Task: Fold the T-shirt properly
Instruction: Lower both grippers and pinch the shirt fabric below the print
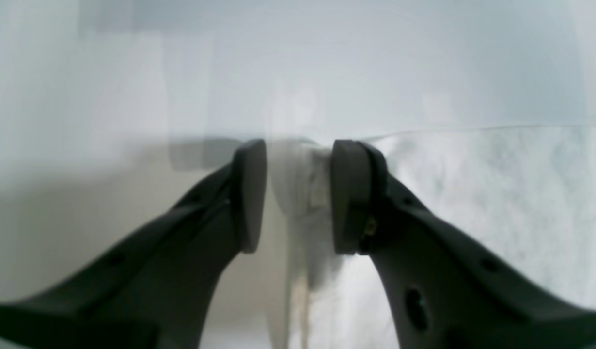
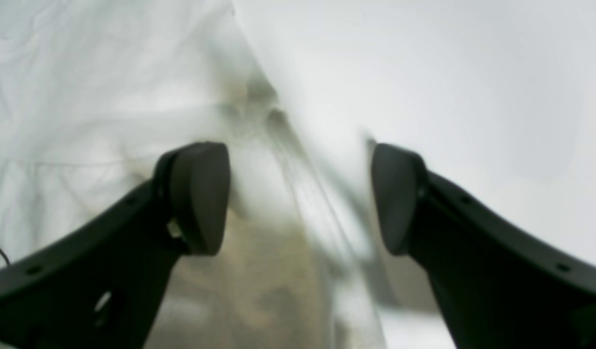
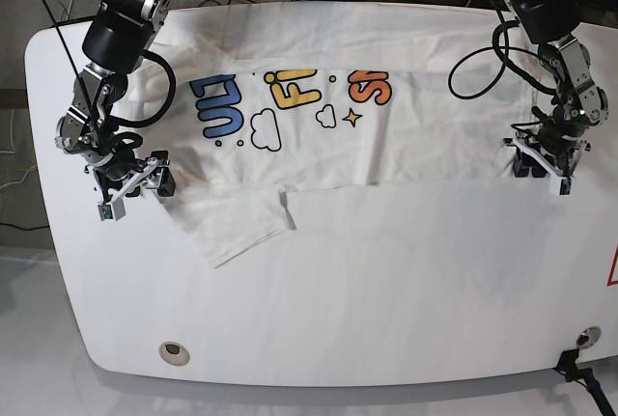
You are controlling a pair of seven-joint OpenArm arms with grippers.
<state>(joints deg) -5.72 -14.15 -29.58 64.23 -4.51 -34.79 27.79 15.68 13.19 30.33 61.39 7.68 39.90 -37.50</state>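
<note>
The T-shirt (image 3: pixel 319 136), limp, light and wrinkle-prone, lies across the far half of the worktop (image 3: pixel 386 291); left fingers (image 1: pixel 349 194) stand part open around its right edge; right fingers (image 2: pixel 201 194) stand spread over its left edge; best held by hems.

The robot is showing two arms built of black and grey jointed segments, the left arm (image 3: pixel 555 40) and the right arm (image 3: pixel 116 40), each trailing thin black cables that are looping beside the joints. Each is ending in a matte black two-fingered gripper, left gripper (image 1: pixel 298 194) and right gripper (image 2: pixel 298 198), whose curved fingers (image 2: pixel 496 252) are carrying small round holes and thick, rounded dark grey pads (image 1: pixel 349 194).
</note>
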